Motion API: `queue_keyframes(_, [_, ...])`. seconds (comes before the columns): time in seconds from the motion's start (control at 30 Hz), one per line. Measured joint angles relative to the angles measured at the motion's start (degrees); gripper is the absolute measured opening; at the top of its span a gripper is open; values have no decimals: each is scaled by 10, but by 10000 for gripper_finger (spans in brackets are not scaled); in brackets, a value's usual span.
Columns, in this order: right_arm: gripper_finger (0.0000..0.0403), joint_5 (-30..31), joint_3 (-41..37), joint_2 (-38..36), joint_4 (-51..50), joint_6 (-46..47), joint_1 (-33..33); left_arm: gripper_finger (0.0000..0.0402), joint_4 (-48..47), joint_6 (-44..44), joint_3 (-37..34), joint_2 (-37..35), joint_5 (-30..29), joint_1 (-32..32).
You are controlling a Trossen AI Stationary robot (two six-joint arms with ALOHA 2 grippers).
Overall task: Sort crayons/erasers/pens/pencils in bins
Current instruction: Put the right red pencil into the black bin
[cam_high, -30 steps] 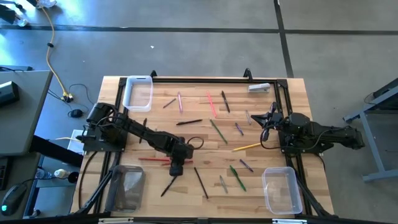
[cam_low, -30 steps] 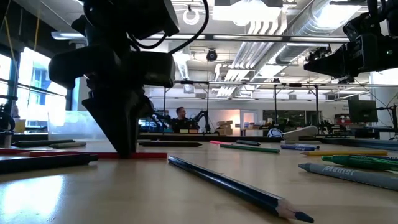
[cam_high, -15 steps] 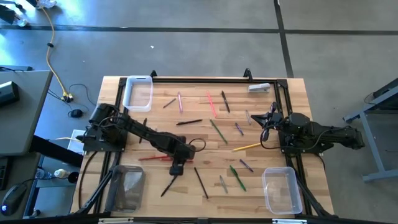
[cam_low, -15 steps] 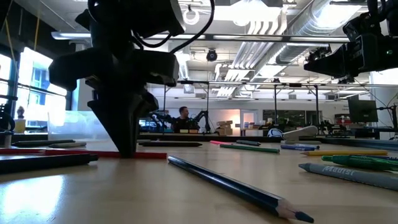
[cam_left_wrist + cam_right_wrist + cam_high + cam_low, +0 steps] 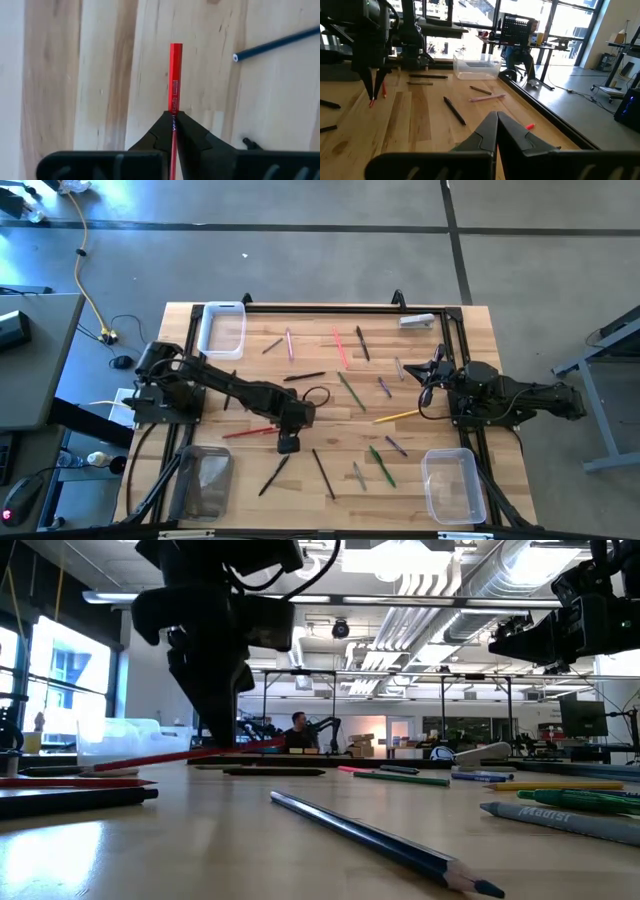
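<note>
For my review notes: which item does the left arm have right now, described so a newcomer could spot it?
Look at the wooden table, then at the left gripper near its middle. Pinched between its fingers is a long red pencil, tilted, with one end lifted off the wood. A second red stick nearby lies flat; this one hangs from the gripper.

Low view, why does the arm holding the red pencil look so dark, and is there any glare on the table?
Low view: the left gripper is a near-black silhouette against bright ceiling lights and windows, though the red pencil it grips keeps its colour; a pale sheen lies on the table. Left wrist view: evenly lit, pencil sharp.
</note>
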Motion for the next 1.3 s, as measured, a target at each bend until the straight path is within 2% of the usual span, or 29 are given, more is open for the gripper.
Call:
queue_keyframes(0.2, [0,0,0,0,0,0,0,4,3,-6,-3,-5,-6,-1])
queue_keyframes(0.4, [0,0,0,-1,0,0,0,4,74,-9,-37,7,-9,0])
queue_keyframes(1.07, [0,0,0,0,0,0,0,5,104,-15,-75,8,-24,5])
queue_keyframes(1.3, [0,0,0,0,0,0,0,42,93,-16,-71,8,-20,5])
